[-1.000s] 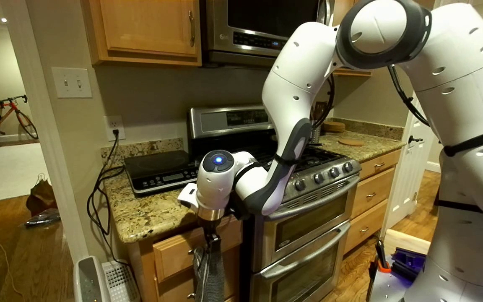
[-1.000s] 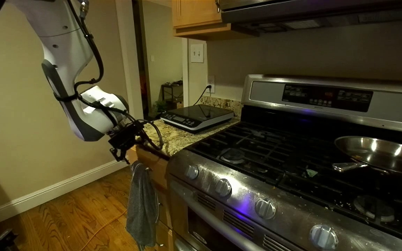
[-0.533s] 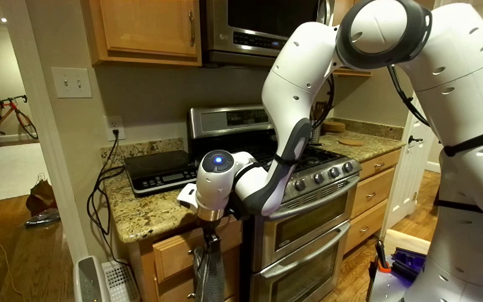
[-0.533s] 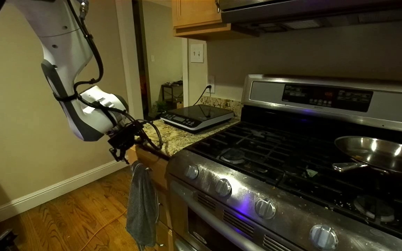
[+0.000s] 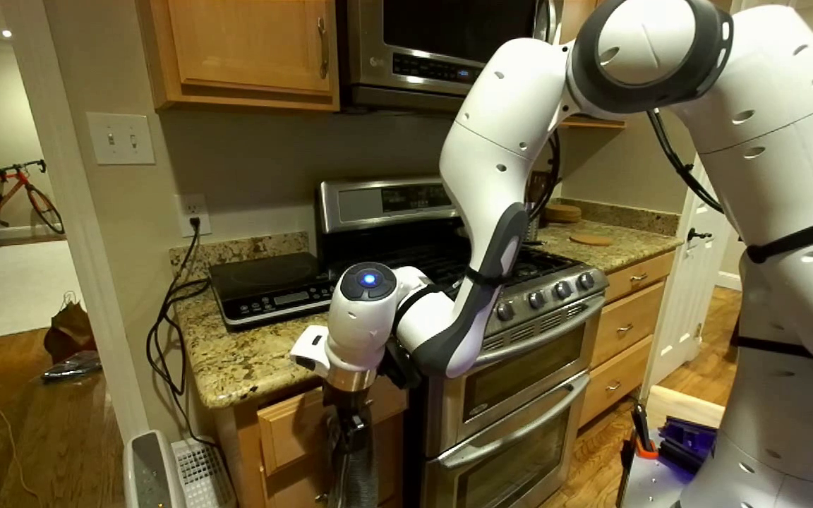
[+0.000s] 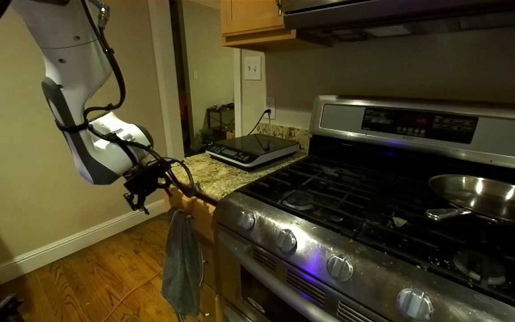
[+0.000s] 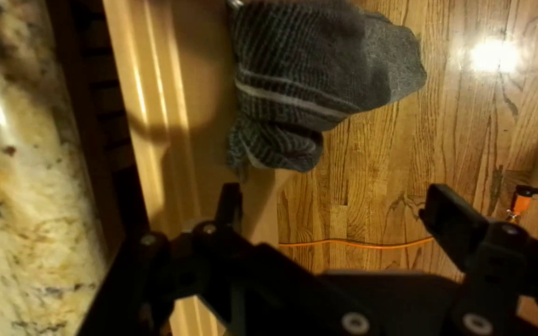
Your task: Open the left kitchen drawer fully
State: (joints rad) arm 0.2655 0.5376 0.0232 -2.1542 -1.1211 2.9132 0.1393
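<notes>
Wrist view: drawer (image 7: 185, 140) murky inside

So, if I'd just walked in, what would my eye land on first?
Probably the big white robot arm arching in front of the stove in an exterior view. Next, its black gripper, spread open near the slightly open wooden drawer in the wrist view, a gray towel hanging at that drawer's front. The shiny pan on the stove might draw a glance too.
</notes>
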